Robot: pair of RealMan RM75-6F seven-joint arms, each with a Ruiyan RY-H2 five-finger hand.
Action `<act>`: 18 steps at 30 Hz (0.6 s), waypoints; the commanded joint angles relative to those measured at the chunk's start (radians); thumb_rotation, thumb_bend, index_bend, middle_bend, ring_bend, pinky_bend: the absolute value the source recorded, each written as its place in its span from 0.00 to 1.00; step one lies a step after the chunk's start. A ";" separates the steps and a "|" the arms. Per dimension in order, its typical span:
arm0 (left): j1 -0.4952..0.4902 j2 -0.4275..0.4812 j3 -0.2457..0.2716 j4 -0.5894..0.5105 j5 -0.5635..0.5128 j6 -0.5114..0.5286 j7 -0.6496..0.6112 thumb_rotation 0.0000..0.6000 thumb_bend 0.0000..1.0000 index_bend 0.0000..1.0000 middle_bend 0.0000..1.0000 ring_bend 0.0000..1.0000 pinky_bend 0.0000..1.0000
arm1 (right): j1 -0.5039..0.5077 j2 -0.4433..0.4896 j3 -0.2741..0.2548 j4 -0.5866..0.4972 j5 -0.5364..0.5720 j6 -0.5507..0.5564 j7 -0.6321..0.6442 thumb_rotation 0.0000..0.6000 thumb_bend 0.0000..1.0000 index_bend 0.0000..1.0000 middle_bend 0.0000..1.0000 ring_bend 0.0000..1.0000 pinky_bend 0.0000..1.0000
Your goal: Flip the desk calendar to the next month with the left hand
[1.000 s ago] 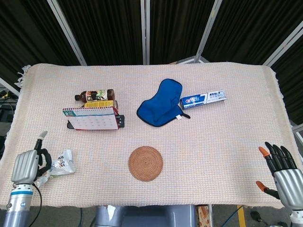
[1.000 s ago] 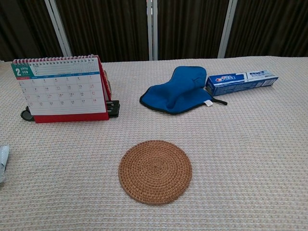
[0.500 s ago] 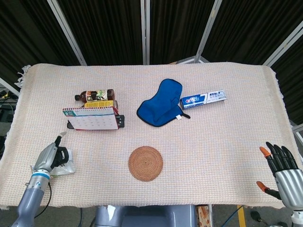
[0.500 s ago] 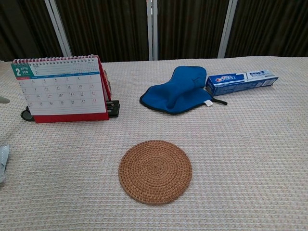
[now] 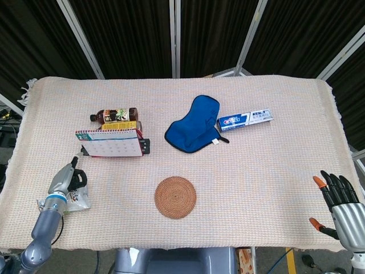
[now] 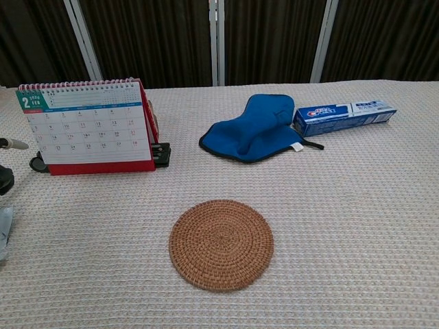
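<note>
At the near right corner of the table (image 5: 268,188), the right hand (image 5: 339,205) hangs over the cloth with its fingers spread and nothing in them. Toward the near left corner, the left hand (image 5: 67,180) sits over the cloth with one finger stretched out toward the far side and the rest curled in; it holds nothing that can be seen. In the chest view only a fingertip and a dark bit of it show at the left border. A crumpled snack packet (image 5: 77,197) lies just beside that hand, partly under it.

Near the middle of the near edge lies a round woven coaster (image 6: 221,244), flat on the cloth and well apart from everything else.

Further back on the left side stands the desk calendar (image 6: 86,127), upright on its red base, its front page marked 2 and facing the near edge. The left hand is near it but not touching. A small black object (image 6: 161,154) pokes out at the calendar's right foot. Just behind the calendar lie a yellow box (image 5: 121,125) and a dark bottle (image 5: 114,115) on its side.

Right of centre, a blue cloth mitt (image 6: 254,130) lies crumpled, and just beside it, toward the right edge, a boxed toothpaste (image 6: 343,115).
</note>
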 commanded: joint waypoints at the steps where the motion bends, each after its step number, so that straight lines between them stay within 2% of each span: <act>1: -0.020 -0.014 -0.002 0.016 -0.022 -0.006 0.008 1.00 0.74 0.00 0.68 0.71 0.63 | 0.001 -0.001 0.001 0.001 0.002 -0.001 0.001 1.00 0.04 0.00 0.00 0.00 0.00; 18: -0.119 -0.062 -0.015 0.041 -0.131 -0.003 0.053 1.00 0.74 0.00 0.68 0.71 0.63 | 0.002 -0.003 0.000 0.004 -0.005 0.003 0.009 1.00 0.04 0.00 0.00 0.00 0.00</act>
